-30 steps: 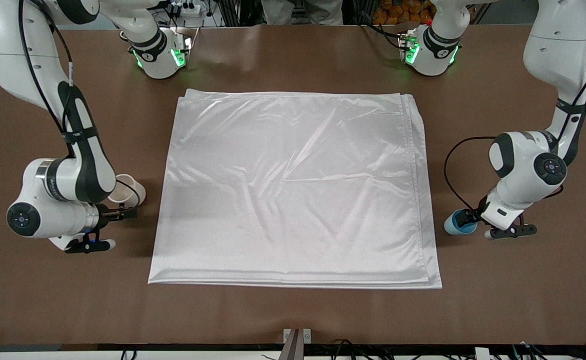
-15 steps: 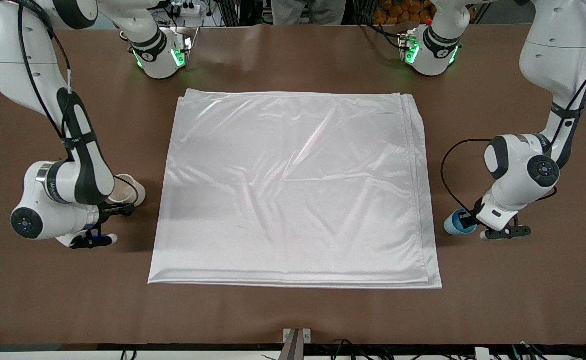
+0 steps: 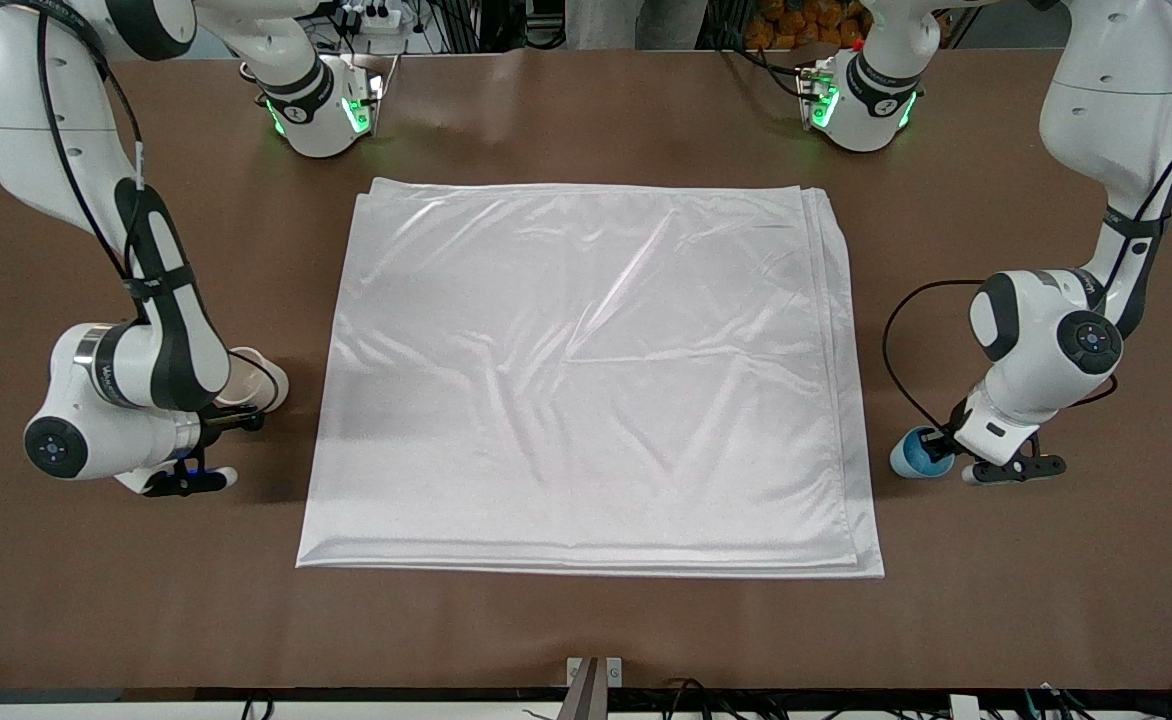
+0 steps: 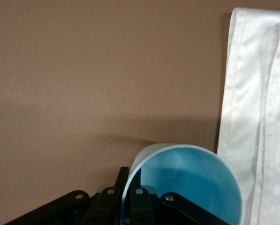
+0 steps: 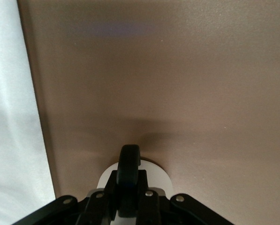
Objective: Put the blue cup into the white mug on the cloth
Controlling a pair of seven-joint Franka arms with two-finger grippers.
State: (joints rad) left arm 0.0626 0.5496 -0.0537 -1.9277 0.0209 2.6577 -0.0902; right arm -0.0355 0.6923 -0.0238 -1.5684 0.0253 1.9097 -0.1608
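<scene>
the left gripper point(image 3: 936, 445) has just clenched onto the wall of the blue cup point(image 3: 912, 453); a second ago its jaws stood apart around the rim, and now the left wrist view shows one finger point(image 4: 139, 206) inside the bright blue interior and the other outside, pinching the wall. the cup sits on the brown worktop point(image 3: 586, 620) just beside the cloth point(image 3: 586, 380), at the left arm's end of the table, and looks slightly tipped compared with a second ago.

the right gripper point(image 3: 236, 420) has closed in the same span, its jaws now grasping the black loop handle point(image 5: 129, 180) of the white mug point(image 3: 251, 378). the mug stands on the bare worktop, just beside the cloth's edge at the right arm's end.

so both grasps appear made, and neither vessel is on the cloth yet. by my judgement the pick-up stage is finishing and the carrying stage comes next: the mug needs setting upright on the cloth, then the cup needs lowering into it. the cup's wall grip is thin and off-centre, so it may swing when lifted.
</scene>
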